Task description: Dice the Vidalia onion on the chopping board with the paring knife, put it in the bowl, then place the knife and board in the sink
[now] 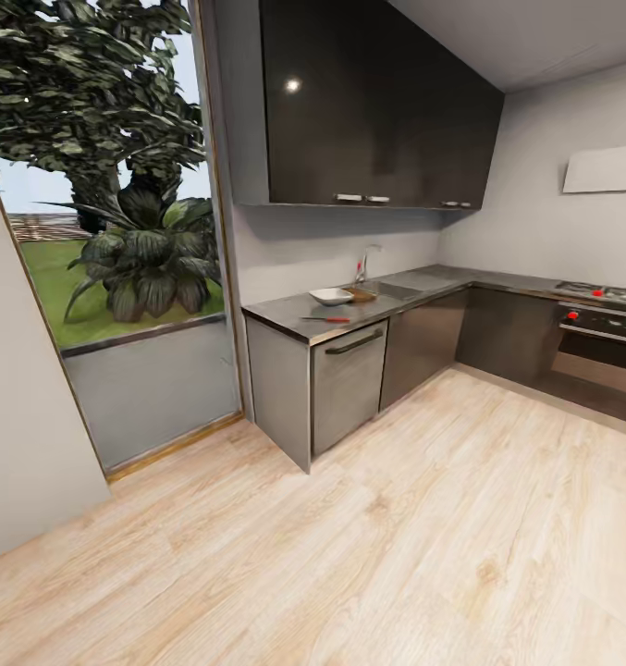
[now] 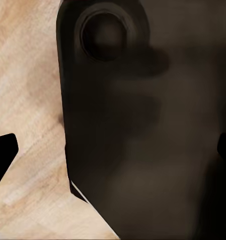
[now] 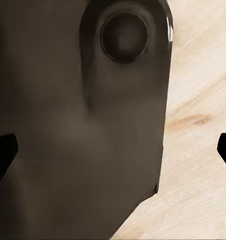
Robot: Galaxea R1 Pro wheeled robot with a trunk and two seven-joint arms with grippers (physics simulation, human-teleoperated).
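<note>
Across the room, the dark countertop carries the white square bowl, with the brown chopping board just beyond it. The red-handled paring knife lies near the counter's front edge. The sink is set in behind the board, under the chrome tap. The onion is hidden from here. My left gripper is open, its fingertips far apart over the wooden floor and a dark part of my own body. My right gripper is open in the same way, holding nothing.
Light wooden floor stretches between me and the grey cabinets. A tall window with plants outside is at the left. An oven with a hob stands at the right. Dark wall cupboards hang above the counter.
</note>
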